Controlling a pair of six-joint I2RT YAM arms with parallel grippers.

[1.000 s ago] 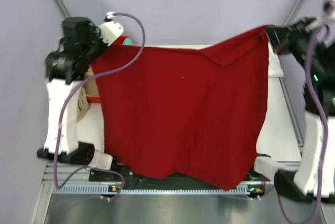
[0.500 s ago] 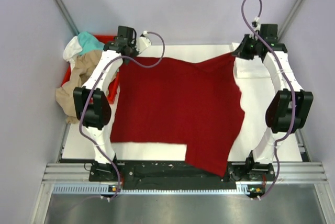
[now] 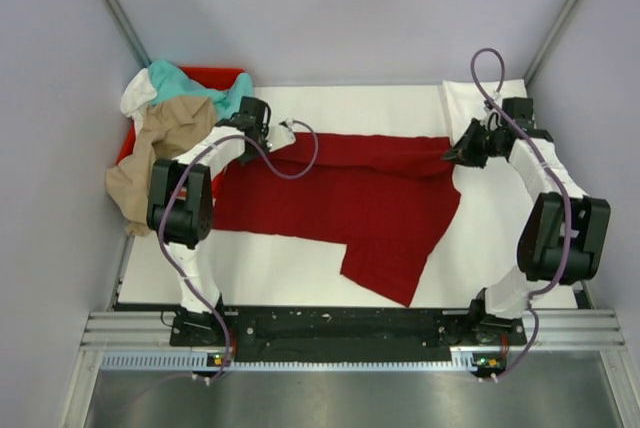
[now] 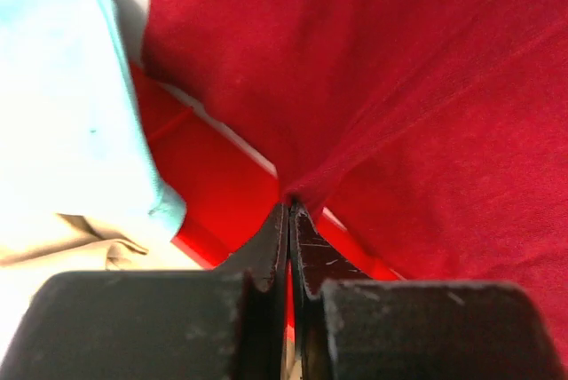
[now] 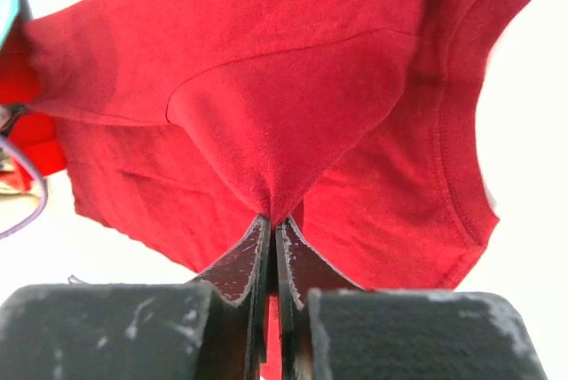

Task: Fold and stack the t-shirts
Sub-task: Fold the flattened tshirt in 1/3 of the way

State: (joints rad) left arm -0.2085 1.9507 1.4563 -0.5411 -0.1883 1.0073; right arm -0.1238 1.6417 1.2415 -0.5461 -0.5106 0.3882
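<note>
The dark red t-shirt (image 3: 340,193) lies crumpled across the middle of the table, a flap hanging toward the near edge. My left gripper (image 3: 268,134) is shut on its left top corner; the wrist view shows the cloth (image 4: 373,87) pinched at the fingertips (image 4: 290,207). My right gripper (image 3: 452,155) is shut on its right top corner, and the cloth (image 5: 293,105) bunches into the closed tips (image 5: 273,220). The teal t-shirt (image 3: 185,85), the tan t-shirt (image 3: 160,143) and a white one (image 3: 135,98) are heaped in the bin at far left.
The bright red plastic bin (image 3: 215,76) stands at the table's far left, its rim close under my left gripper (image 4: 213,193). A folded white cloth (image 3: 470,98) lies at the far right. The table's near edge runs along the metal rail (image 3: 340,328).
Both grippers have come down and toward the near side with the dark red t-shirt. It was stretched out in the air, then spread wide, and now lies narrower and folded over on the table.
</note>
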